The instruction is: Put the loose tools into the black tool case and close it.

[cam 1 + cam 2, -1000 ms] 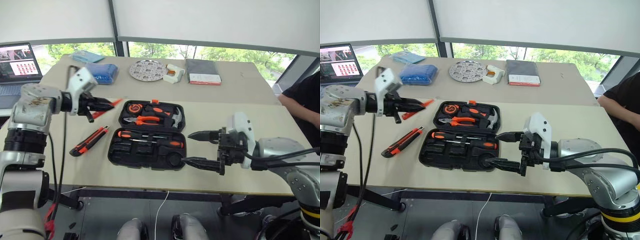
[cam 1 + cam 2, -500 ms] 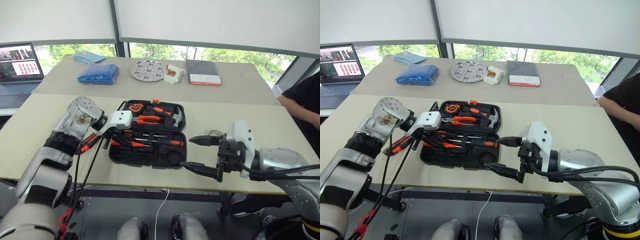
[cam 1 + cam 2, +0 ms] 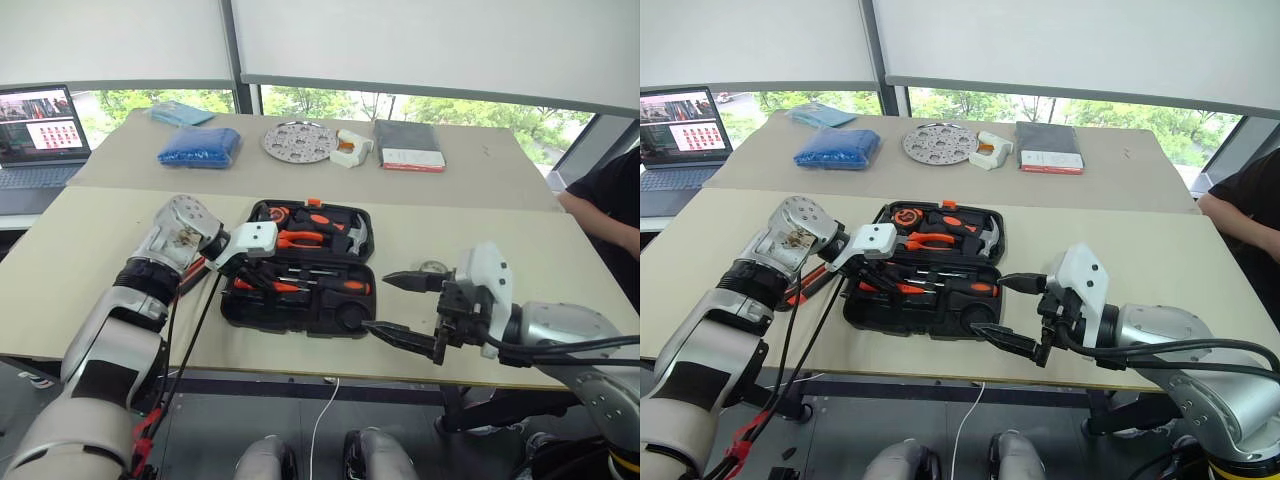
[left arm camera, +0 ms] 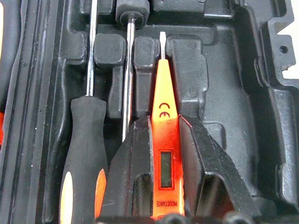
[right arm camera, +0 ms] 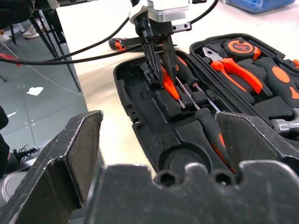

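Observation:
The black tool case lies open on the near table. Hammer, pliers and tape measure sit in its far half, and two long screwdrivers lie in the near half. My left gripper reaches down into the near half, shut on the small orange tool. That tool rests in a moulded slot beside the screwdrivers. The orange-and-black utility knife lies on the table left of the case, partly behind my left arm. My right gripper hovers open and empty at the case's front right corner. A small clear roll peeks out just beyond it.
A laptop stands left of the rear table; on that table are a blue bag, a round perforated plate and a dark grey flat box. A person's arm shows at the right edge. The table's front edge runs just below the case.
My left arm swung from left of the case down over its near half, carrying the small orange tool into a slot. The right gripper stayed where it was.

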Robot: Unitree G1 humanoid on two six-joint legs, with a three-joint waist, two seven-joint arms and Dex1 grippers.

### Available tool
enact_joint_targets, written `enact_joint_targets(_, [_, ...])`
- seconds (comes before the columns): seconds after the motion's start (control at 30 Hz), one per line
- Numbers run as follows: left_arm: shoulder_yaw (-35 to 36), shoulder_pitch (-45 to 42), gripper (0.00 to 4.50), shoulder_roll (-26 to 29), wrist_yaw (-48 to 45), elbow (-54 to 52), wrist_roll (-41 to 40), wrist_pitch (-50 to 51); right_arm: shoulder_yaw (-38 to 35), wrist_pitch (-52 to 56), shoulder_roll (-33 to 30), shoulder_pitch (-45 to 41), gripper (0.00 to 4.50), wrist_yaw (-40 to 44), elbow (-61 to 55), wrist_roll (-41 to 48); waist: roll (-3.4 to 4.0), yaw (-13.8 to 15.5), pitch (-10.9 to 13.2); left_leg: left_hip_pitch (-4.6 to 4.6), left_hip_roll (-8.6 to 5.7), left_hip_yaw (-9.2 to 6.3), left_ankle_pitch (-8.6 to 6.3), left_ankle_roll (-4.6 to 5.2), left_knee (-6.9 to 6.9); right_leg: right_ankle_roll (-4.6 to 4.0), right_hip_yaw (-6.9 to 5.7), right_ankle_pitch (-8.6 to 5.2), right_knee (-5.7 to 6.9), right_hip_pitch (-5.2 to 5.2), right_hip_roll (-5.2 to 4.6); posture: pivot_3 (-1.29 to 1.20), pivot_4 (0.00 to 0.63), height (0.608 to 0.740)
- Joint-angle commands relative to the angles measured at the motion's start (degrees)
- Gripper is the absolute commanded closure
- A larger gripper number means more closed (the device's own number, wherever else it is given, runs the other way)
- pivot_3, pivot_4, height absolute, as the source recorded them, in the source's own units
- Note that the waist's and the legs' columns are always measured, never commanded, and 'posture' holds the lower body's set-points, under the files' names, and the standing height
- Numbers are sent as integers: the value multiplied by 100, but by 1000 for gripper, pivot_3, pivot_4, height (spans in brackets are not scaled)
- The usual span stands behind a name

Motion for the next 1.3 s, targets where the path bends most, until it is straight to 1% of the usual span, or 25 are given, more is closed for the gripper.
enact_joint_targets(0.03, [-25, -99, 1862, 404, -56, -521, -789, 414, -138, -45, -26, -18, 0, -5, -97, 160, 0, -14, 0, 0, 0, 0, 0, 0, 0, 0, 0, 0, 0, 0, -1, 0, 150, 718])
enact_joint_targets(0.17, [67, -71, 441, 749, -56, -735, -1249, 634, -127, -44, -29, 0, 0, 21, -95, 180, 0, -28, 0, 2, 2, -1, 0, 0, 0, -1, 6, -1, -1, 0, -3, 0, 150, 718])
enact_joint_targets(0.2, [227, -32, 441, 822, -56, -752, -1459, 732, -115, -50, -27, -6, 0, 33, -70, 171, 0, -23, 0, 2, 1, -1, 0, -1, 0, -1, 5, 0, -2, 0, -2, 0, 150, 718])
enact_joint_targets(0.27, [582, 34, 762, 808, -40, -625, -1576, 910, -82, -61, -19, -25, 0, 51, -24, 145, 0, -16, 0, 2, 0, -1, 0, 0, 1, 0, 4, -1, -1, 0, 1, 0, 150, 718])
enact_joint_targets(0.3, [697, 91, 1086, 773, 15, -563, -1560, 918, -70, -66, -15, -35, 0, 61, -3, 137, 0, -12, 0, 2, 0, -1, 0, 0, 4, 0, 4, 0, -1, 0, 2, 0, 150, 718])
enact_joint_targets(0.4, [892, 392, 2177, 621, 357, -469, -1409, 687, -14, -72, -1, -84, 0, 86, 58, 118, 2, -1, -1, 4, -2, -1, 0, 0, 5, 2, 4, -1, -1, 3, 3, 0, 150, 718])
enact_joint_targets(0.43, [976, 449, 2600, 543, 461, -441, -1413, 719, 3, -73, 3, -101, 0, 91, 75, 114, 2, 2, -1, 5, -3, -1, 0, 0, 5, 2, 6, -1, 0, 4, 3, 0, 150, 718])
enact_joint_targets(0.47, [1037, 474, 2894, 487, 521, -428, -1416, 760, 6, -76, 2, -109, 0, 100, 89, 113, 1, 8, -1, 4, -3, -1, 0, 0, 5, 2, 4, -1, 0, 4, 4, 0, 150, 718])
enact_joint_targets(0.5, [1117, 499, 3348, 409, 597, -410, -1450, 853, 15, -78, 0, -120, 0, 110, 104, 111, 1, 11, -1, 3, -3, -1, 1, 0, 6, 2, 3, -1, 0, 4, 5, 0, 150, 718])
enact_joint_targets(0.6, [1257, 692, 4355, 244, 647, -438, -1527, 1024, 37, -77, -4, -147, 0, 141, 140, 102, 0, 7, 0, -7, -3, -2, 2, 3, 13, 3, -7, 0, 0, 3, 9, 0, 150, 718])
enact_joint_targets(0.63, [1275, 787, 4437, 221, 613, -470, -1527, 1024, 42, -78, -4, -152, 0, 152, 148, 95, 1, 5, 0, -8, -3, -2, 2, 3, 13, 3, -7, 1, -1, 3, 9, 0, 150, 718])
enact_joint_targets(0.7, [1339, 933, 4437, 138, 745, -475, -1471, 975, 52, -79, 0, -158, 0, 166, 163, 80, 1, -10, -1, -4, -3, -2, 2, 3, 12, 3, -5, 1, 0, 3, 8, 0, 150, 718])
enact_joint_targets(0.77, [1447, 993, 4437, 19, 937, -460, -1496, 1167, 74, -62, 13, -174, 0, 157, 158, 80, 1, -14, -1, -1, -1, -2, 3, 2, 12, 2, -2, 1, 1, 4, 7, 0, 150, 718])
enact_joint_targets(0.9, [1421, 1236, 4437, 15, 835, -691, -1476, 1351, 101, -45, 19, -193, 0, 158, 150, 94, 1, -10, -1, -2, -2, -2, 3, 2, 13, 2, -4, 1, 3, 4, 7, 0, 150, 718])
enact_joint_targets(1.03, [1431, 1523, 4437, 18, 930, -793, -1344, 1155, 122, -40, 22, -207, 0, 150, 165, 90, 2, -2, -1, 1, -1, -2, 3, 2, 13, 2, -2, 1, 3, 5, -1, 0, 150, 718])
enact_joint_targets(1.17, [1412, 1794, 4437, 164, 942, -943, -1180, 795, 145, -24, 32, -210, 0, 133, 141, 116, 3, -18, -2, 5, -1, -2, 3, 2, 12, 0, 0, 2, 3, 7, -7, 0, 150, 718])
enact_joint_targets(1.3, [1442, 1910, 4437, 242, 1061, -1024, -1130, 637, 150, -22, 37, -206, 0, 129, 145, 130, 6, -24, -4, 28, 1, -1, 2, 0, 8, 0, 10, 1, 3, 23, -9, 0, 150, 718])
